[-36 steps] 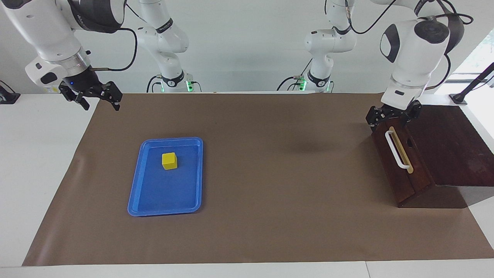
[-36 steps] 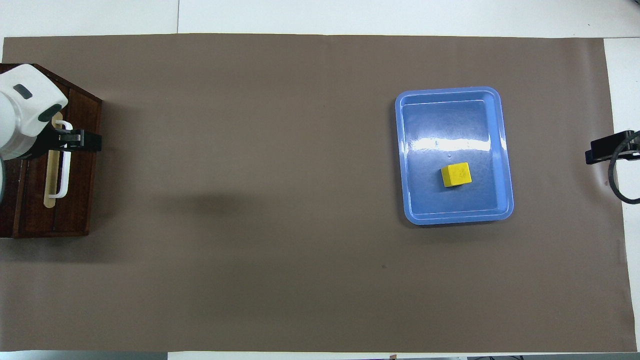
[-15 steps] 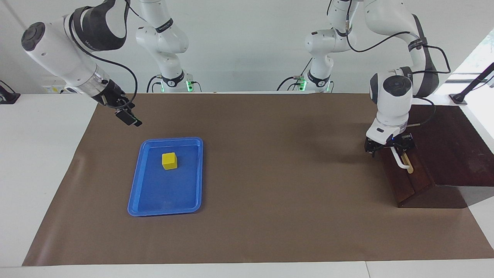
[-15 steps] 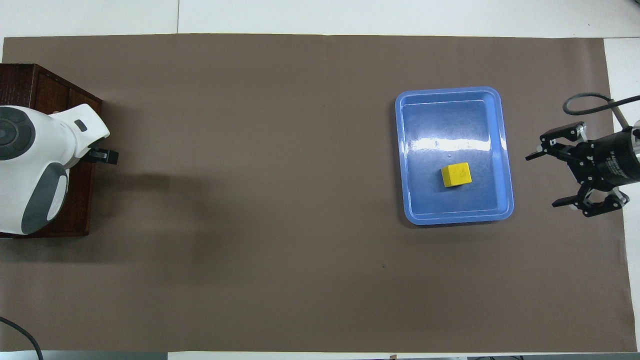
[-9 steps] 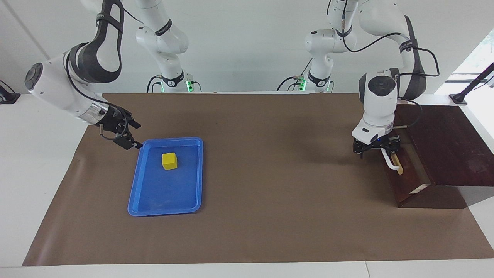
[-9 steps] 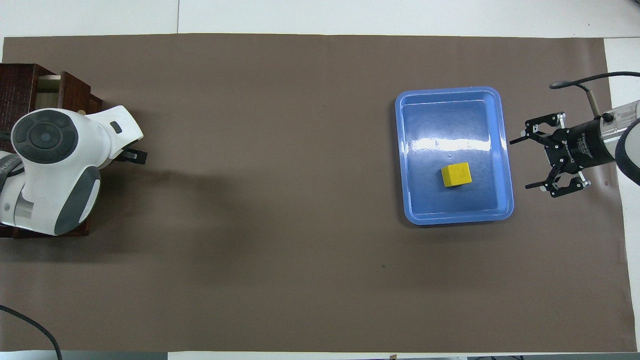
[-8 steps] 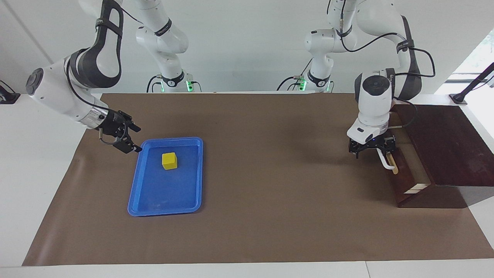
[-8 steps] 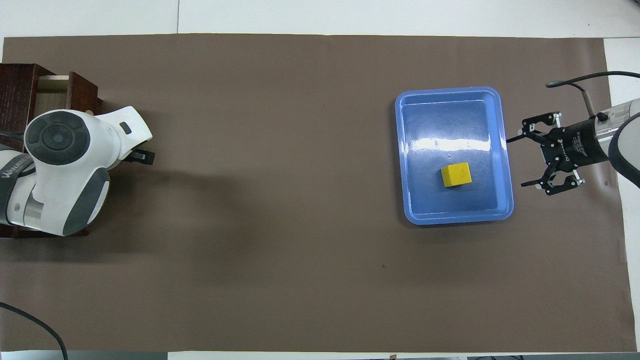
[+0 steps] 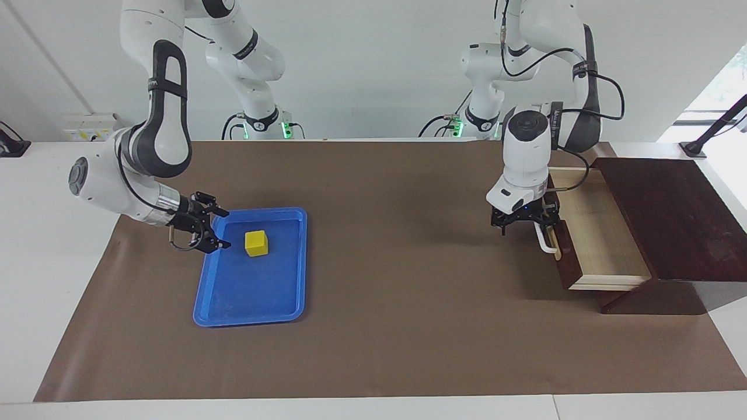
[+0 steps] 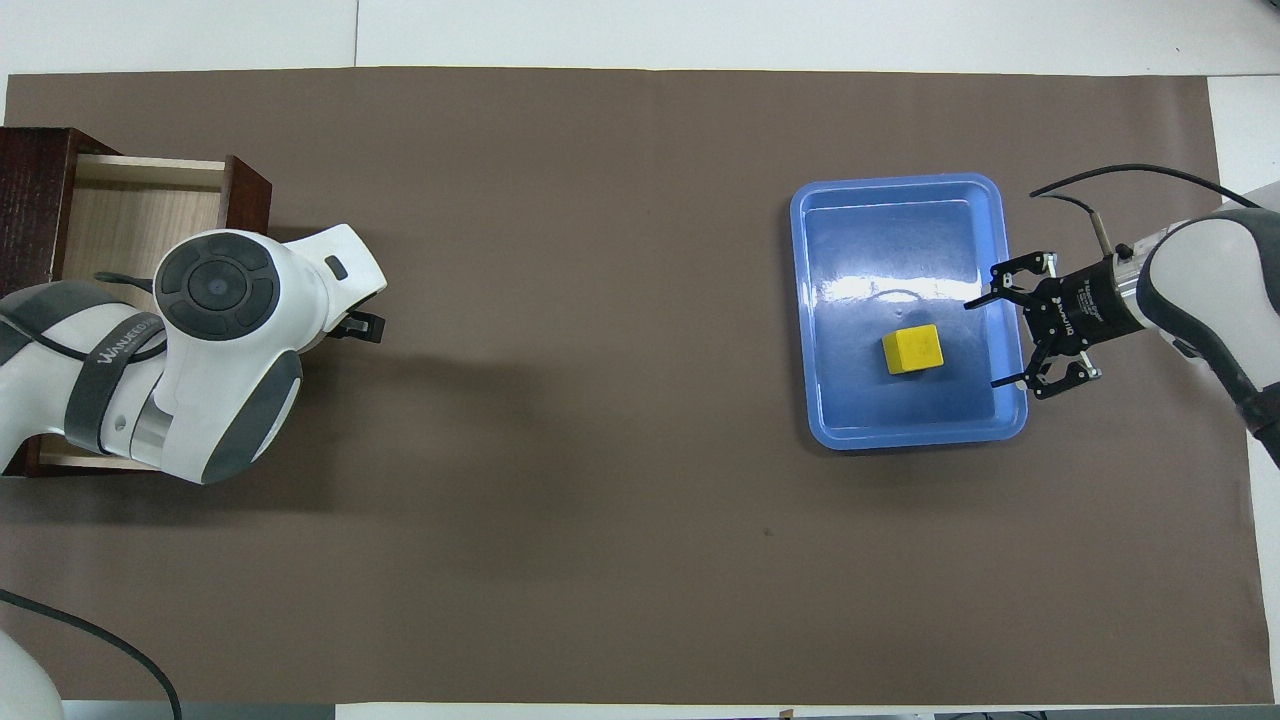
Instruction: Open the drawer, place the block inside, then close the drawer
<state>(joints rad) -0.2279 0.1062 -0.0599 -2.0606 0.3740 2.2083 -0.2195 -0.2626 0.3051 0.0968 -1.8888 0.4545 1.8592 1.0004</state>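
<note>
Right gripper [image 9: 215, 228] is hovering over the blue tray [image 9: 233, 312] rim, jaws spread wide, empty, aiming at the block [image 9: 256, 242] lying in the tray (should centre on it before closing). Left gripper [image 9: 525, 224] is at the handle [image 9: 545, 242] of the pulled-out drawer [image 9: 595, 245]; can't tell its grip.

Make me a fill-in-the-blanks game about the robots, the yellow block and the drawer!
1. The block lies in the blue ____.
2. The left gripper is at the handle of the ____, which stands open.
3. The right gripper, fingers spread, is over the tray's rim beside the ____.

Missing words: tray; drawer; block
</note>
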